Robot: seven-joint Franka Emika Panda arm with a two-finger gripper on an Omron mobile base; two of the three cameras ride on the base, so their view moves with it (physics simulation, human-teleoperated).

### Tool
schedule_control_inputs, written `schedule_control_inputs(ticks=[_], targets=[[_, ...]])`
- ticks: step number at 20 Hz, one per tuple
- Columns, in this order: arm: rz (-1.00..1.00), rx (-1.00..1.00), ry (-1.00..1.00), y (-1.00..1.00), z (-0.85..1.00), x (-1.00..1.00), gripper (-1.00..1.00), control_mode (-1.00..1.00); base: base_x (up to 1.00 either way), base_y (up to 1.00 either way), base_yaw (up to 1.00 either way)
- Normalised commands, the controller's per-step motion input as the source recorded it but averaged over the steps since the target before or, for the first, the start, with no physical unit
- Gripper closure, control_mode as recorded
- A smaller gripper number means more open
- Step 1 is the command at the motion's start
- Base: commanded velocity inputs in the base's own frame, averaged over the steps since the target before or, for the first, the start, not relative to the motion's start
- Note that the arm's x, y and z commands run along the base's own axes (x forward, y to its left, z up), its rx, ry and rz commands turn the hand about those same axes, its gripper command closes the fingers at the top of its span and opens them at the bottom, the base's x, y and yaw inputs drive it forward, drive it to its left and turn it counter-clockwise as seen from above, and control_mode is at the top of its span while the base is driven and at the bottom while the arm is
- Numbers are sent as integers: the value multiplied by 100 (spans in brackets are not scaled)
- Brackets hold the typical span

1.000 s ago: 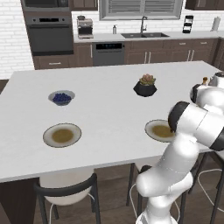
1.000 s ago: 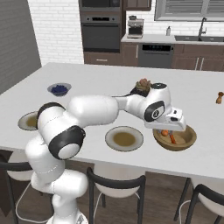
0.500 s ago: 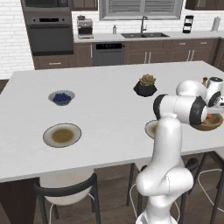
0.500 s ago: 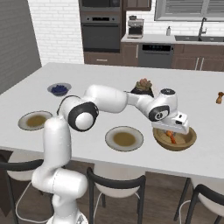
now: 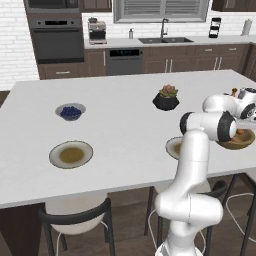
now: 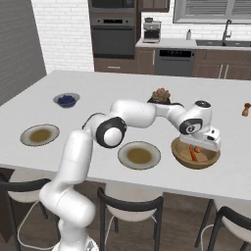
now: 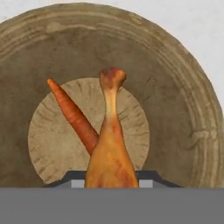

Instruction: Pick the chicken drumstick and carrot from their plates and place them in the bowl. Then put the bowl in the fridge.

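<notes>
My gripper (image 6: 206, 145) hangs low over the wooden bowl (image 6: 180, 150) at the island's right end, shut on the chicken drumstick (image 7: 109, 148). The drumstick's thick end sits between the dark fingers (image 7: 72, 178) and its bone tip points into the bowl (image 7: 192, 87). The carrot (image 7: 72, 111) lies on the bowl's floor, just left of the drumstick, and shows as an orange stick (image 6: 193, 155). The two plates (image 6: 139, 155) (image 6: 40, 135) stand bare. In the left base view the hand (image 5: 246, 111) covers part of the bowl (image 5: 232, 146). The fridge is out of view.
A black plant pot (image 6: 161, 96) stands behind the bowl, and a small grey bowl of blueberries (image 6: 66, 100) sits far left. A small pepper mill (image 6: 246, 109) stands at the far right. Stools line the island's near edge.
The arm's elbow has swung right toward the bowl while the hand stayed over the bowl with the drumstick in its grip.
</notes>
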Motion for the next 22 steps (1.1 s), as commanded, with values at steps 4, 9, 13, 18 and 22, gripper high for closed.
schedule_control_inputs(ticks=[4, 9, 13, 18, 22], targets=[[-4, -1, 0, 30, -53, 14, -100, -100, 0, 0, 0], [-1, -4, 0, 2, -32, 20, -100, -100, 0, 0, 0], [0, -9, -1, 0, 5, 13, -100, -100, 0, 0, 0], [0, -10, -6, 41, 63, -21, -100, -100, 0, 0, 0], [1, -13, 0, 97, 5, -37, -100, -100, 0, 0, 0]])
